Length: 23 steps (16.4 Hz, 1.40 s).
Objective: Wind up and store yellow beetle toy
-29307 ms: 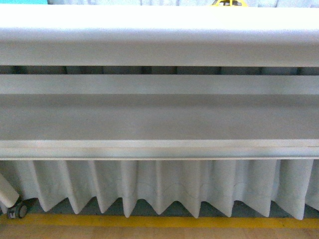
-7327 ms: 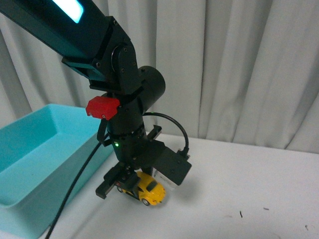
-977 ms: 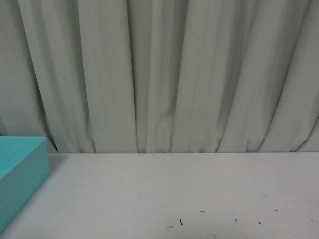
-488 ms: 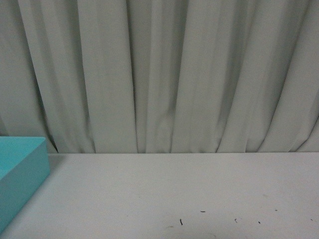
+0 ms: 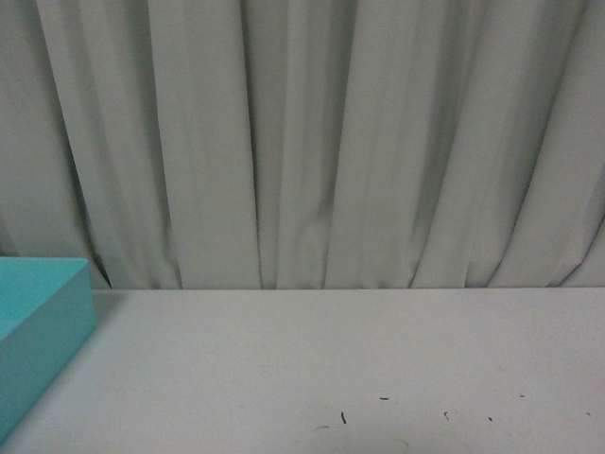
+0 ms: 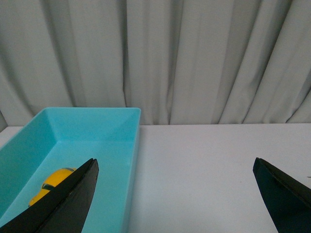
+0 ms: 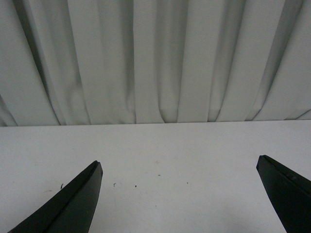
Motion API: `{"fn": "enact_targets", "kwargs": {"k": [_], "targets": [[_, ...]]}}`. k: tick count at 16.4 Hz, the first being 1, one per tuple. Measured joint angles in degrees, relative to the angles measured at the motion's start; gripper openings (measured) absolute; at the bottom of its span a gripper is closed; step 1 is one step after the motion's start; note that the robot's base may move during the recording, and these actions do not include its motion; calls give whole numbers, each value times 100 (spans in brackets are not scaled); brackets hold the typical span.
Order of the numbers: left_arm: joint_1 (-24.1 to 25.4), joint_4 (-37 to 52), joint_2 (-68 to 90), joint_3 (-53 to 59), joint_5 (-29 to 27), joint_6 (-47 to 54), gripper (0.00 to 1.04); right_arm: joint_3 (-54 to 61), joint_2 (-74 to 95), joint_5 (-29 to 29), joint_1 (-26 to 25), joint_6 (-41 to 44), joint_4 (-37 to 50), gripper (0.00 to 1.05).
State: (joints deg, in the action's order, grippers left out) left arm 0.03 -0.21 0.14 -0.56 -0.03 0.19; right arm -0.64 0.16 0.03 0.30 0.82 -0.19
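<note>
A grey curtain point(image 5: 312, 142) fills the upper frame behind the white table point(image 5: 331, 369). The blue bin point(image 6: 97, 121) sits lower left, holding the yellow beetle toy point(image 6: 53, 184), apparently stored already. The left gripper point(image 6: 175, 194) and right gripper point(image 7: 180, 194) both hang spread wide and empty, clear of everything, seemingly finished.

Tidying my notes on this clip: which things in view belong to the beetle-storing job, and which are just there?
Belongs to the job:
- yellow beetle toy, lying inside the bin
- turquoise bin
- left gripper, open
- right gripper, open

Just there:
- white table
- grey curtain
- small dark specks on the table
</note>
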Motion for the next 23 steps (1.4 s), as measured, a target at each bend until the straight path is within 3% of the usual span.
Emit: {"fn": "enact_targets", "kwargs": {"k": [23], "targets": [[0, 0, -4, 0, 0, 0, 98, 0, -2, 0, 0, 2, -2, 98]]}}
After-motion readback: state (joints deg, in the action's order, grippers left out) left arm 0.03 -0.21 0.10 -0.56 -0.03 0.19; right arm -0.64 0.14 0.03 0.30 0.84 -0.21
